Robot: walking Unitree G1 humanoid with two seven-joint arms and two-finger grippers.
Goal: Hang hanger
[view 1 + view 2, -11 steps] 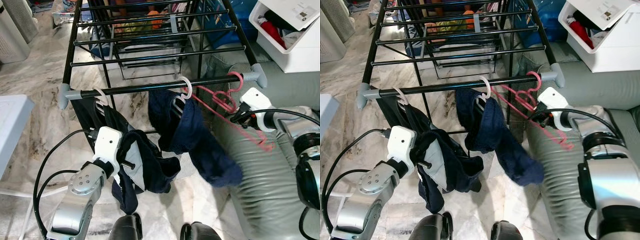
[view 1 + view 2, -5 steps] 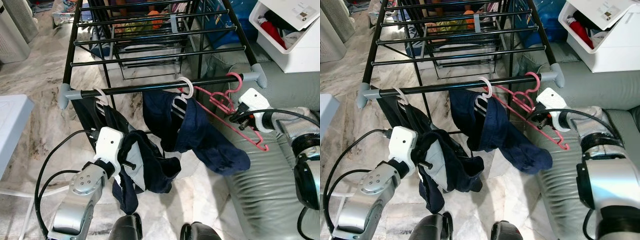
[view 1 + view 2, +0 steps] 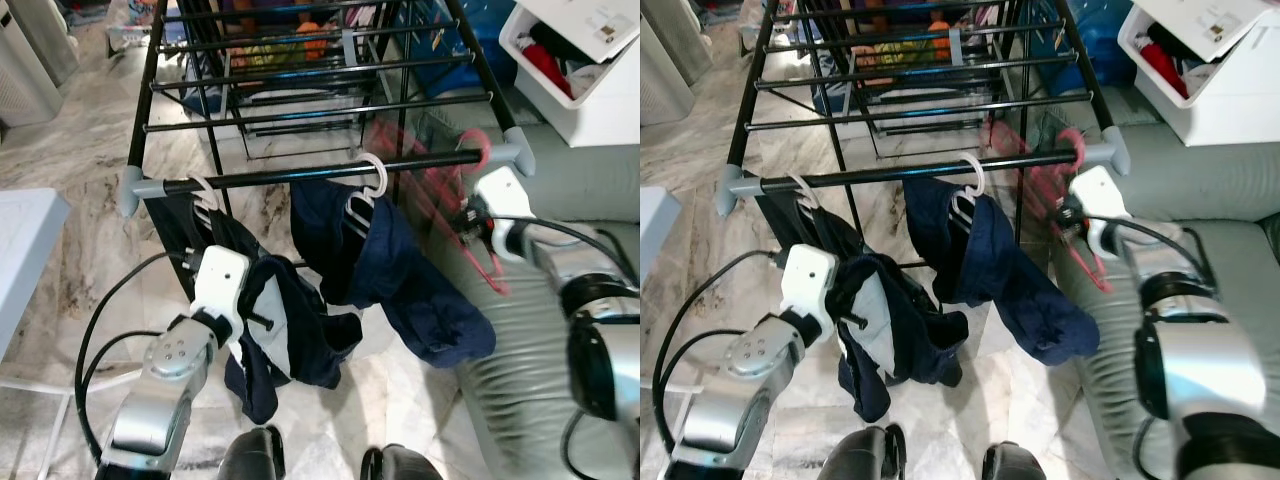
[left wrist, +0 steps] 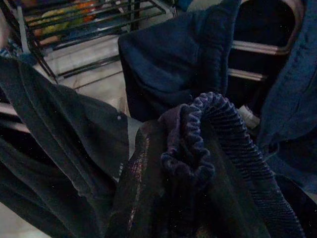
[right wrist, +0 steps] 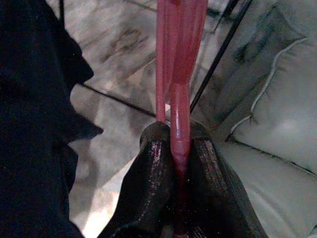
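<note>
A pink hanger, blurred by motion, hangs by its hook over the right end of the drying rack's front rail. My right gripper is shut on the pink hanger's sloping shoulder, the two black fingers pressed against it. A white hanger on the same rail carries a navy garment. Further left, a second white hanger carries a dark garment. My left gripper is shut on the ribbed edge of a separate dark garment.
The black rack has several more rails behind, with clothes under them. A grey sofa lies right of the rack. A white bin of laundry stands at the back right, and a white surface at the left.
The right gripper has shifted a little and turned with the pink hanger, which now hangs steeper and is blurred. The navy garment has swung back. The left arm stays put.
</note>
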